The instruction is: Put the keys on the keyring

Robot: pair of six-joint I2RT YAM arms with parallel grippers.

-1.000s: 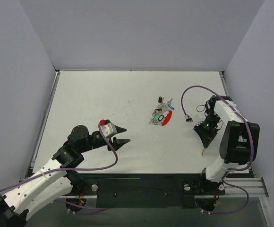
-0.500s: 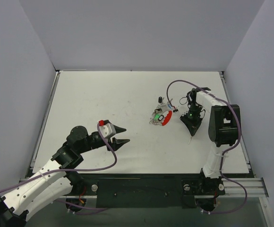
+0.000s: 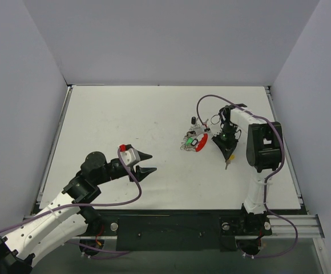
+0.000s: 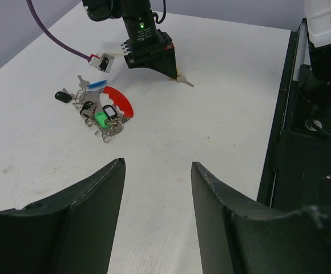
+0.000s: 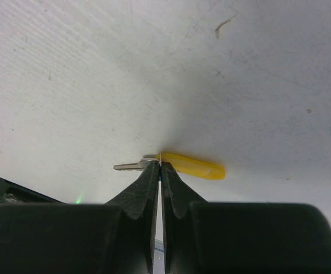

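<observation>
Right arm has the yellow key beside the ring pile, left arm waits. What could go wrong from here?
1. The right gripper pinches the yellow key only at its very fingertips, so the key may pivot or slip when pressed against the keyring.
2. The keyring lies loose among the other keys, and the left gripper hovers open, apart from it; unheld, the ring may simply slide.
3. The purple cable loops close by the pile and might snag.
</observation>
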